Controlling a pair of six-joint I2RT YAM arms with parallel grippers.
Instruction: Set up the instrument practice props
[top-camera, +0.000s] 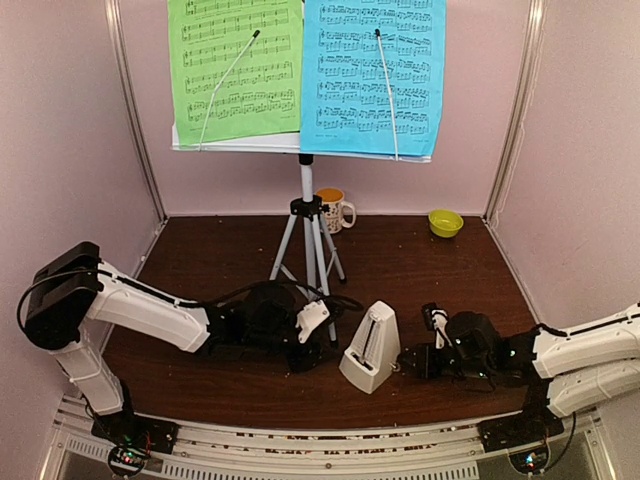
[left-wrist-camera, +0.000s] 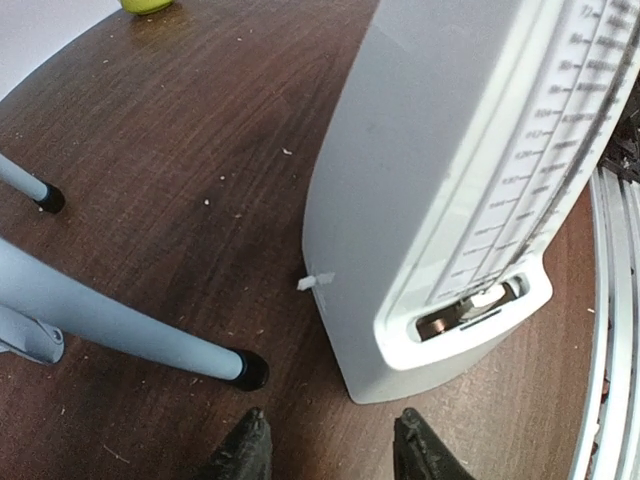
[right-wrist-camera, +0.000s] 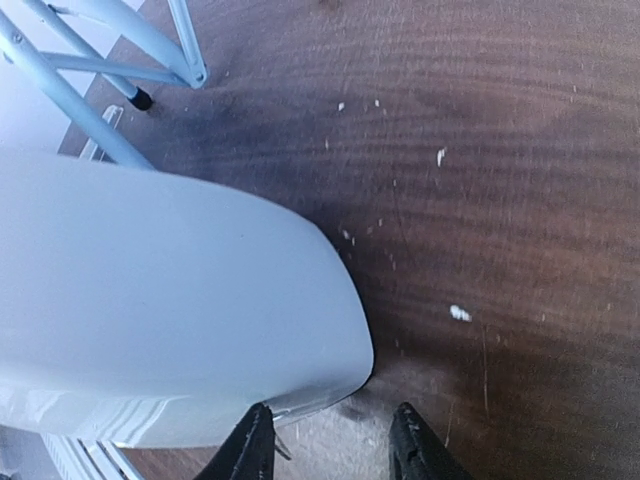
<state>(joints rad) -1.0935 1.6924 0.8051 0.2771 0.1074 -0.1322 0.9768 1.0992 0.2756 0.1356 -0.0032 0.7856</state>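
Observation:
The pale grey music stand (top-camera: 305, 190) rises on its silver tripod at the back centre, holding a green music sheet (top-camera: 235, 70) and a blue music sheet (top-camera: 375, 75). The white pyramid metronome (top-camera: 372, 347) stands upright on the dark wooden table between my arms. My left gripper (top-camera: 322, 338) is just left of it. In the left wrist view that gripper (left-wrist-camera: 330, 448) is open, and the metronome (left-wrist-camera: 440, 200) stands just ahead of the gap. My right gripper (top-camera: 405, 360) is close on the other side. In the right wrist view it (right-wrist-camera: 330, 442) is open beside the metronome (right-wrist-camera: 150, 310), whose edge meets its left finger (right-wrist-camera: 250, 445).
A patterned mug (top-camera: 335, 210) stands behind the tripod. A small green bowl (top-camera: 445, 222) sits at the back right. Tripod legs (left-wrist-camera: 120, 325) with black feet reach toward the left gripper. Pink walls close in the table on three sides.

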